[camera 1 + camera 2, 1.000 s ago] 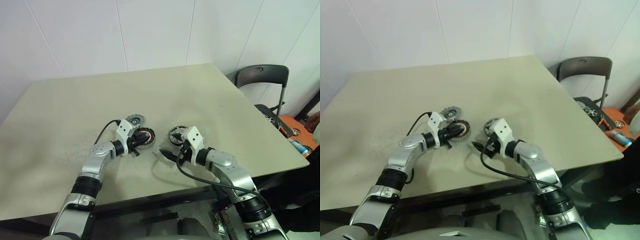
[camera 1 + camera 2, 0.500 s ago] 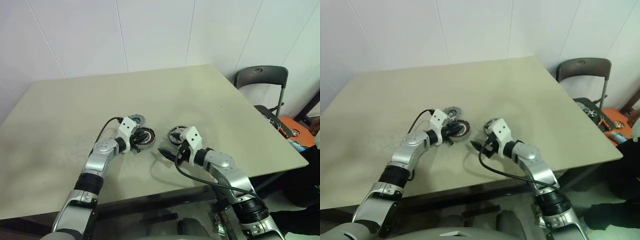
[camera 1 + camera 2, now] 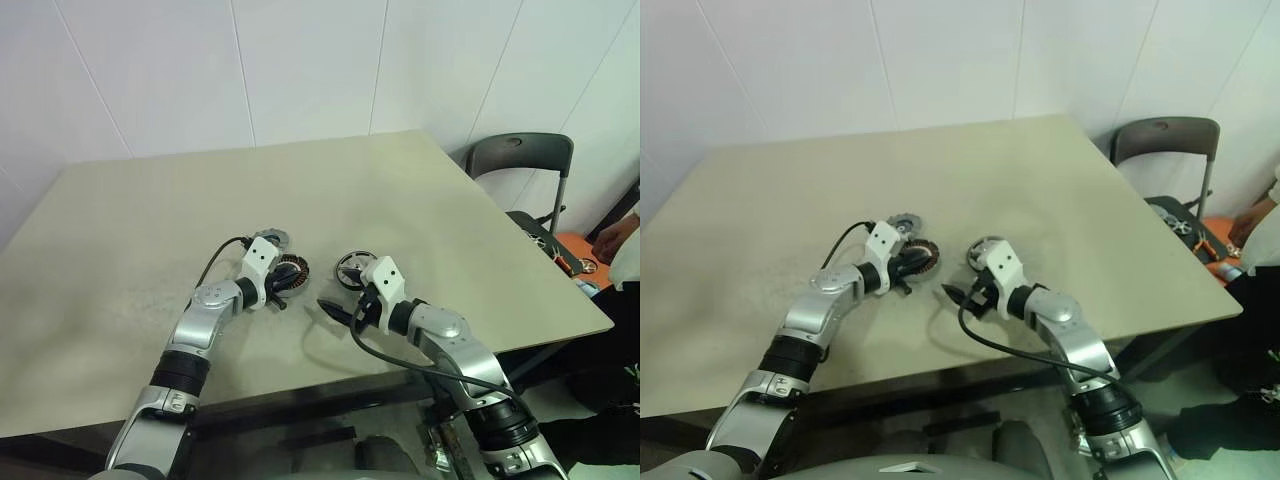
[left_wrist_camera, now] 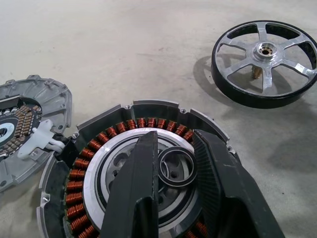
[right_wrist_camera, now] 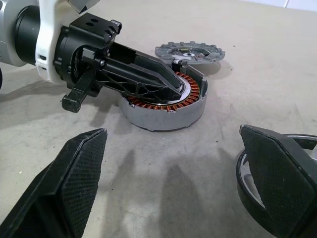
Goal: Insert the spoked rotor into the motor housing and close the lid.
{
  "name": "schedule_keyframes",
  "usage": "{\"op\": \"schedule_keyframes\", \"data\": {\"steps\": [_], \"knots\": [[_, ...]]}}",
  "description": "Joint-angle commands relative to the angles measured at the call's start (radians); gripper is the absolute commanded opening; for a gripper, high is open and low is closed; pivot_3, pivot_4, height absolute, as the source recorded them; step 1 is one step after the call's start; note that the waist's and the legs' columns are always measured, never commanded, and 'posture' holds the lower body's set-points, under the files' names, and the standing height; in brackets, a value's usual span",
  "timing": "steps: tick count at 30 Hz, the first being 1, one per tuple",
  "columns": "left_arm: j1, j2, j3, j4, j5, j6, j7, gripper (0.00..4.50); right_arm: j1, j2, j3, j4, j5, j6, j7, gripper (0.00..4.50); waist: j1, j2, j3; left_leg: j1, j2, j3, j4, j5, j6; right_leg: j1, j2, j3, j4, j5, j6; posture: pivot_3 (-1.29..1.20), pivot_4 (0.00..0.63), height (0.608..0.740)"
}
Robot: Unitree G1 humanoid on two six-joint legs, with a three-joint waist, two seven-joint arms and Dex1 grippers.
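The spoked rotor (image 4: 265, 64) is lying at the motor housing's (image 4: 133, 163) three o'clock, seemingly rigid, best gripped by its rim. Right gripper (image 5: 173, 183) is gaping wide; left gripper (image 4: 176, 171) is pinching a small ring (image 4: 177, 167).

The room is bright, with soft, even light. The desk (image 3: 130, 220) looks pale and has no strong glare. Shadows are soft and grey. A small shadow lies on the desk under the rotor (image 4: 265, 62), and faint ones lie near the housing (image 5: 166, 106). The wall (image 3: 300, 70) is bright white. The metal spokes shine a little. Up close, the black fingers (image 5: 64, 183) look big, dark and a bit fuzzy. The coils look sharp and clear. The far corners look a bit bent.
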Motion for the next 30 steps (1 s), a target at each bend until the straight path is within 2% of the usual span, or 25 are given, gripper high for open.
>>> {"op": "schedule_keyframes", "data": {"steps": [1,2,9,17,21,25,30], "knots": [[-0.012,0.005,0.016,-0.021,0.0,-0.001,0.019,0.7,-0.016,0.001,-0.014,-0.031,0.001,-0.019,-0.001,4.5,0.0,0.0,0.0,0.0,0.0,0.0,0.0,0.0,0.0,0.0,0.0,0.0,0.0,0.0,0.0,0.0,0.0,0.74],[-0.012,0.006,0.016,-0.022,-0.001,-0.002,0.021,0.7,-0.018,0.0,-0.014,-0.029,0.001,-0.019,0.0,4.5,0.0,0.0,0.0,0.0,0.0,0.0,0.0,0.0,0.0,0.0,0.0,0.0,0.0,0.0,0.0,0.0,0.0,0.74],[-0.009,0.007,0.014,-0.049,-0.018,0.004,0.009,3.0,-0.026,-0.005,-0.016,-0.021,0.0,-0.02,0.006,4.5,0.0,0.0,0.0,0.0,0.0,0.0,0.0,0.0,0.0,0.0,0.0,0.0,0.0,0.0,0.0,0.0,0.0,0.74],[-0.023,0.041,0.071,-0.112,-0.081,0.052,-0.013,3.0,-0.026,-0.004,-0.011,-0.014,-0.004,-0.024,0.009,4.5,-0.001,0.0,0.0,0.0,0.0,0.0,0.0,0.0,0.0,0.0,0.0,0.0,0.0,0.0,0.0,0.0,0.0,0.74],[-0.039,0.119,0.141,-0.191,-0.151,0.104,-0.059,3.0,-0.031,0.002,-0.01,-0.011,-0.001,-0.023,0.01,4.5,-0.006,0.0,0.0,0.0,0.0,0.0,0.0,0.0,0.0,0.0,0.0,0.0,0.0,0.0,0.0,0.0,0.0,0.74],[-0.052,0.215,0.209,-0.184,-0.19,0.106,-0.105,3.0,-0.051,0.017,-0.009,-0.01,0.016,-0.02,0.023,4.5,-0.008,0.0,0.0,0.0,0.0,0.0,0.0,0.0,0.0,0.0,0.0,0.0,0.001,0.0,0.0,0.0,0.0,0.74],[-0.022,0.324,0.236,-0.195,-0.232,0.145,-0.198,3.0,-0.084,0.037,-0.008,-0.008,0.031,-0.011,0.039,4.5,-0.013,0.0,0.0,0.0,0.0,0.0,0.0,0.0,0.0,0.0,0.0,0.0,0.0,0.0,0.0,0.0,0.0,0.74]]}}
